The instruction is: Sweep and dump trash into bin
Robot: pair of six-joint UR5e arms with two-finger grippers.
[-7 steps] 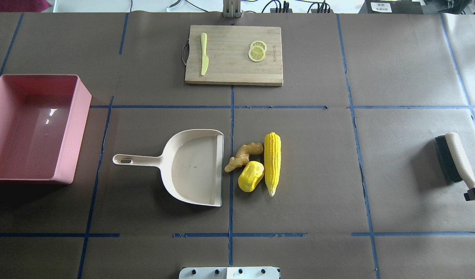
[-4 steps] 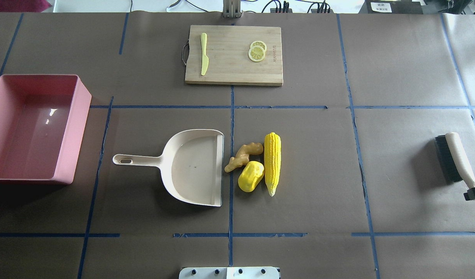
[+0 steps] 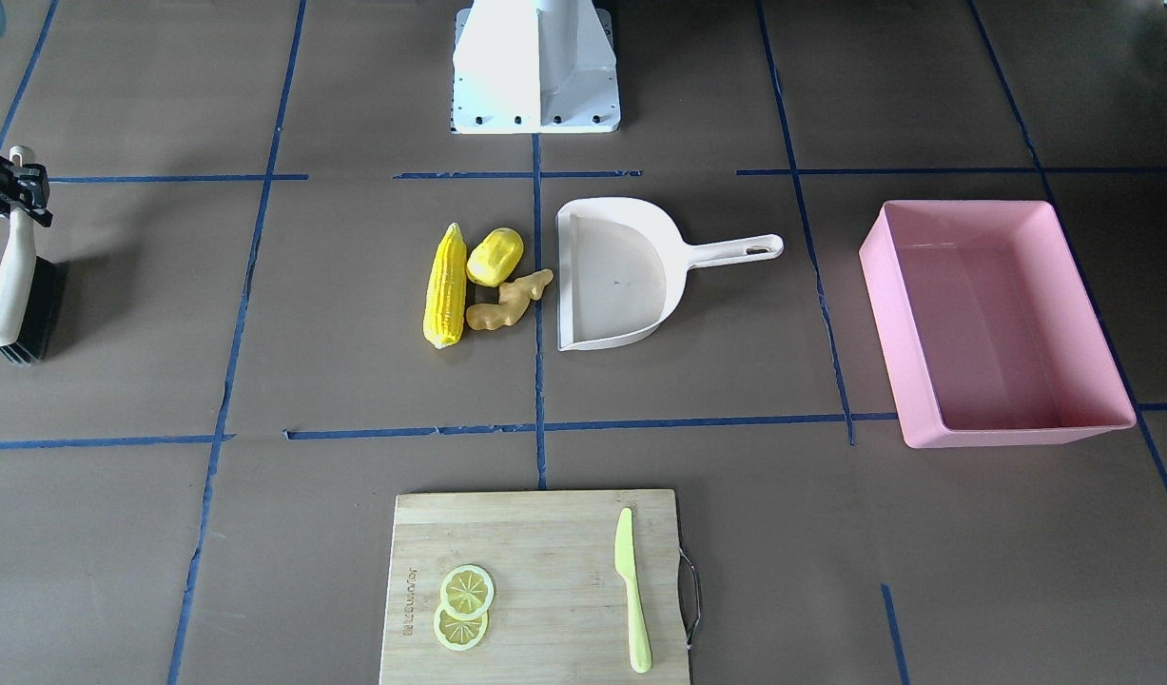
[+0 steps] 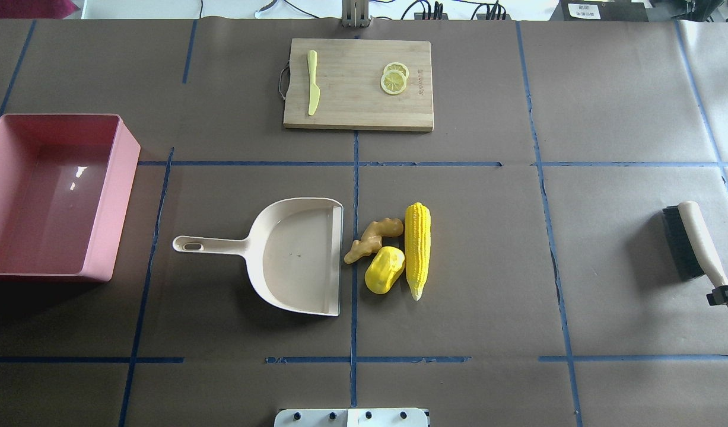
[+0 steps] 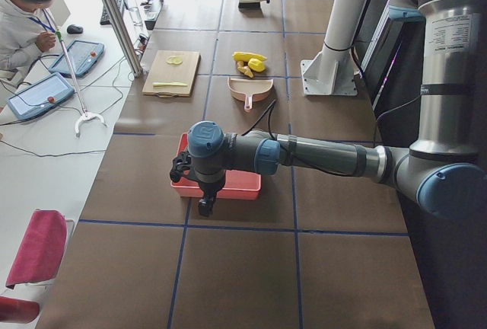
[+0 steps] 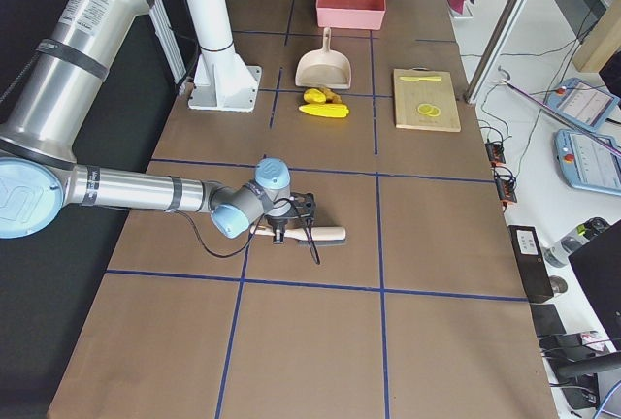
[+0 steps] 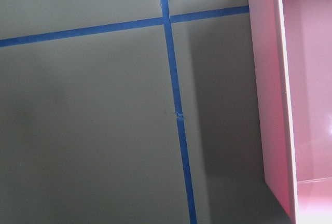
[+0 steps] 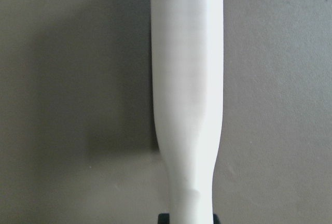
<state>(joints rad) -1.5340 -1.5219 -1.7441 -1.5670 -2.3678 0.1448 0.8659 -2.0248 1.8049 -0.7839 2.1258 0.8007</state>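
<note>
The trash lies together mid-table: a long corn cob, a lumpy yellow vegetable and a tan ginger root. They sit just right of the open mouth of a cream dustpan. The pink bin stands empty at the far left. My right gripper is shut on the white handle of a black-bristled brush at the table's right edge, far from the trash. The handle fills the right wrist view. My left gripper hangs beside the bin's outer wall; I cannot tell whether it is open.
A wooden cutting board at the far middle carries a lime-green knife and two lemon slices. The robot base stands at the near edge. Blue tape lines cross the brown table.
The brush and my right gripper have shifted very slightly left in the overhead view. The trash, dustpan and bin have not moved.
</note>
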